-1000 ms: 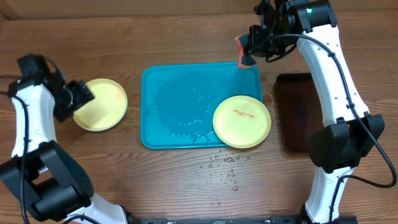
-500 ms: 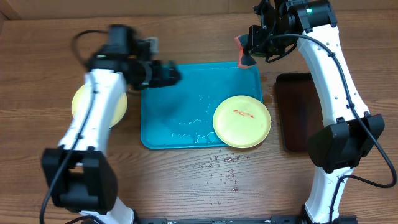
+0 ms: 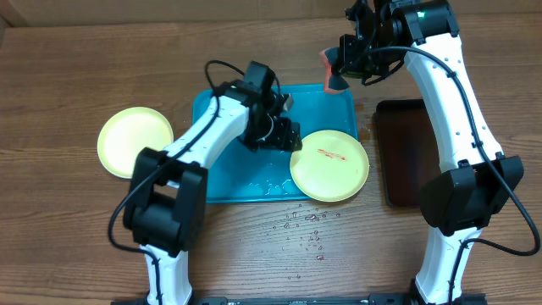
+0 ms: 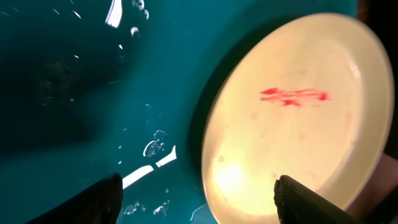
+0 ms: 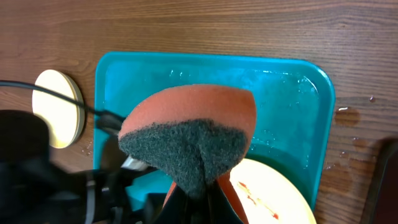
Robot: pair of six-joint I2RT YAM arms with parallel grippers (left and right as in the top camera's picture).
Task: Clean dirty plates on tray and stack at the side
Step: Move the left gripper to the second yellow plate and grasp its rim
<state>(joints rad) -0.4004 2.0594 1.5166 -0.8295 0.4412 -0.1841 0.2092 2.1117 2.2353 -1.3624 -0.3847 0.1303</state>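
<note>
Since the smeared plate (image 3: 329,165) looks light, stiff & wet-slick, the open, empty L gripper (image 3: 288,135) should pinch its rim; R gripper (image 3: 341,66) clamps sponge (image 3: 332,74).

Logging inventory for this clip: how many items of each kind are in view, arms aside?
Round pale yellow-green plastic plates: 2 (red-smeared plate, tabletop plate)
Rectangular plastic trays: 2 (turquoise tray, dark brown tray)
Orange sponge with dark scouring face: 1
Total: 5
</note>
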